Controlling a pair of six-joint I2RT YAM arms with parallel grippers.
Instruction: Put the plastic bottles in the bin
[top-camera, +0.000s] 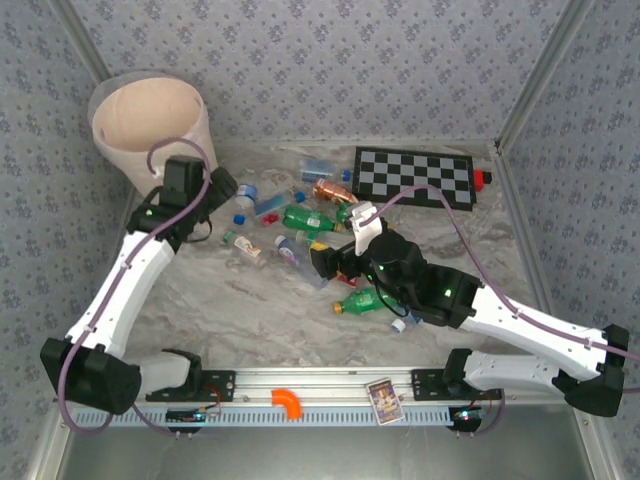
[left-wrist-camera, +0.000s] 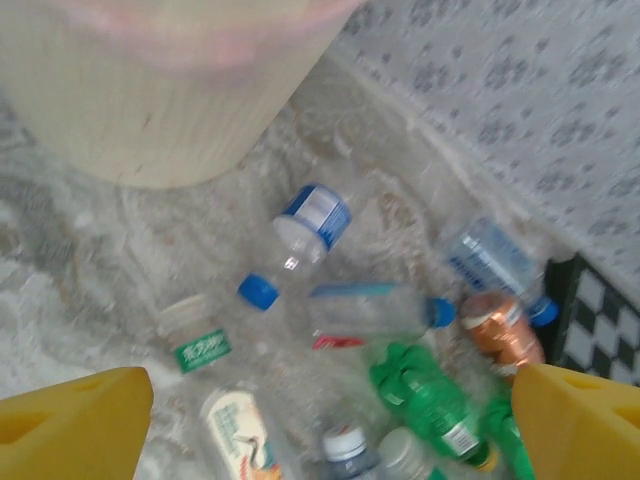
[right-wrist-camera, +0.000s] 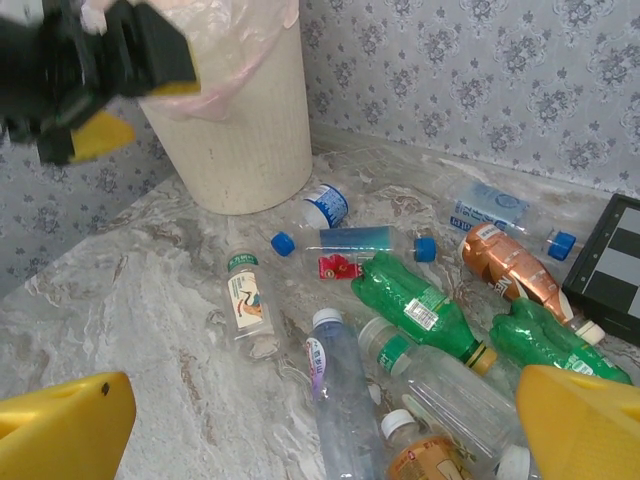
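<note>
- The tabletop (top-camera: 250, 320) in front of me is grey and marbled.
- The bin (top-camera: 150, 125) stands upright at its far left corner.
- The plastic bottles (right-wrist-camera: 415, 305) lie on their sides across the middle, among them a copper-coloured bottle (right-wrist-camera: 510, 268).
- A checkerboard (top-camera: 415, 177) lies flat at the far right, just beside them.
- One green bottle (top-camera: 360, 303) lies nearer my bases.

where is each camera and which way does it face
Top external: high behind left arm and right arm, both shown, looking down on table.
Left wrist: on left arm, looking down at bottles by the bin; own fingertips.
Right wrist: on right arm, facing the bin; own fingertips, plus the left tool.
Wrist views share the copper bottle.
</note>
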